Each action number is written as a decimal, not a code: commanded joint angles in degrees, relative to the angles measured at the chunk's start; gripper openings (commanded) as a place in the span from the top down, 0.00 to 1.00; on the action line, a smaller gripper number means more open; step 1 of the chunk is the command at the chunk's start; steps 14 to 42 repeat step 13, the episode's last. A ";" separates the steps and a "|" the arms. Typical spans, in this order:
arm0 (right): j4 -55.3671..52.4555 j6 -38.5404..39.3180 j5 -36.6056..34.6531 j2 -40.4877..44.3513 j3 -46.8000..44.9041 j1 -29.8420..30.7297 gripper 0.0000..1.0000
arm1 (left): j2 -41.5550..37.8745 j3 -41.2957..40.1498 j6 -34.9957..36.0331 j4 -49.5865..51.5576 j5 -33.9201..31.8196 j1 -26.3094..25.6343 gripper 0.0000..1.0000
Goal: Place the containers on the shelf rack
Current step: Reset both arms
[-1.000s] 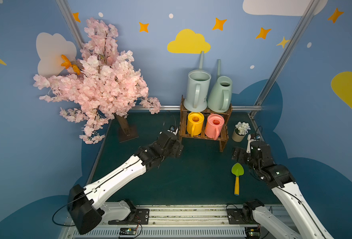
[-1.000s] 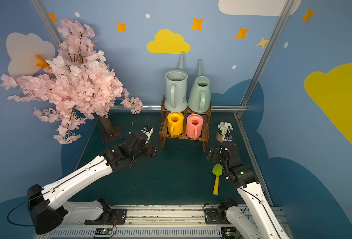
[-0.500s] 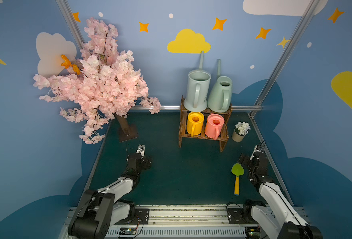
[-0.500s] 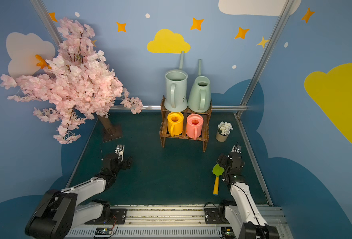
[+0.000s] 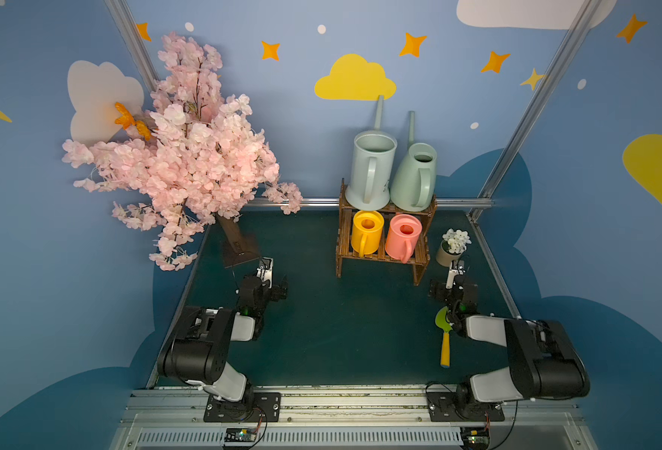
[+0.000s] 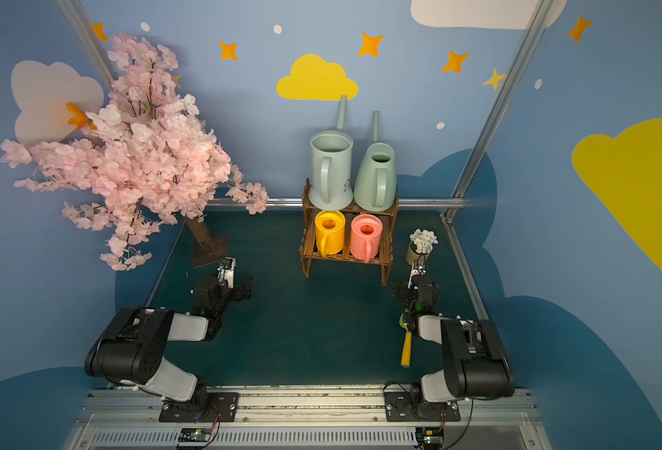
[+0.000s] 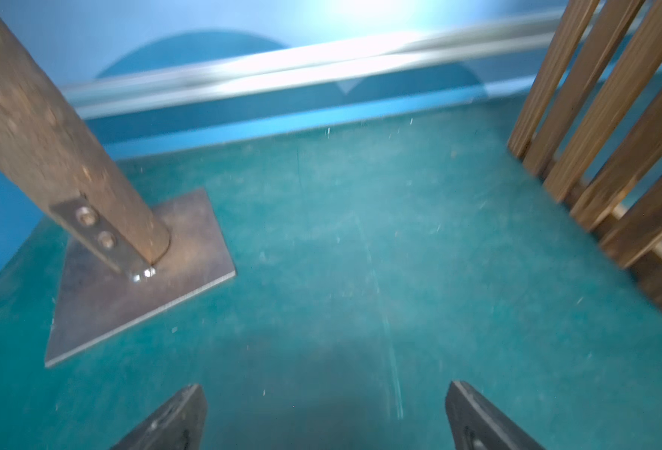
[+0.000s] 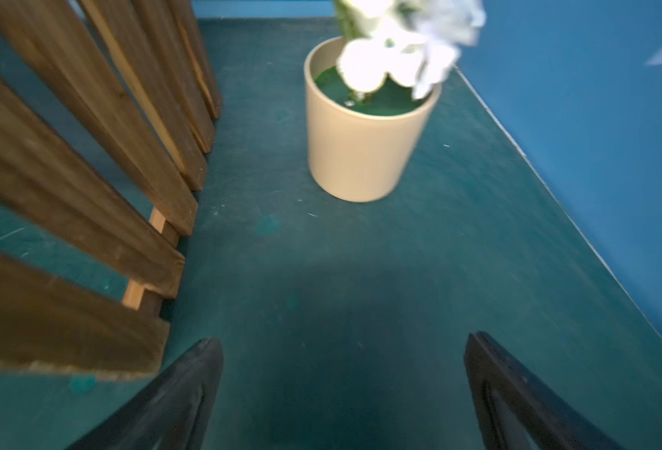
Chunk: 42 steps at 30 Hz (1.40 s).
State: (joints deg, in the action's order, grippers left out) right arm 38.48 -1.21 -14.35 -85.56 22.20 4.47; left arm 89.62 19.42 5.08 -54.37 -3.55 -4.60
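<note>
Readable text: none found.
From my position, only a small dark mark on the pale blue-grey watering can (image 6: pixel 339 167), beside its handle, too small to make out.

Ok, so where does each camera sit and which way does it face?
Top views: high above the front rail, looking down at the shelf rack and watering cans; both arms show.
Left wrist: low, facing the tree base; open left claw shows.
Right wrist: low, facing the cream flower pot; open right claw shows.
Shared: both wrist views catch the shelf rack's slats.
</note>
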 commanded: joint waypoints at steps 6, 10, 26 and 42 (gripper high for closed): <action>-0.49 2.09 -1.08 0.76 3.09 0.01 0.02 | 0.51 1.68 1.12 0.56 3.51 0.04 0.00; -0.51 2.09 -1.12 0.76 3.20 -0.08 0.02 | 0.68 2.17 1.13 1.17 3.82 0.05 0.00; -0.43 2.09 -1.03 0.96 3.02 0.00 0.02 | 0.47 1.62 1.14 0.71 3.91 0.10 0.00; -0.43 2.09 -1.03 0.96 3.02 0.00 0.02 | 0.47 1.62 1.14 0.71 3.91 0.10 0.00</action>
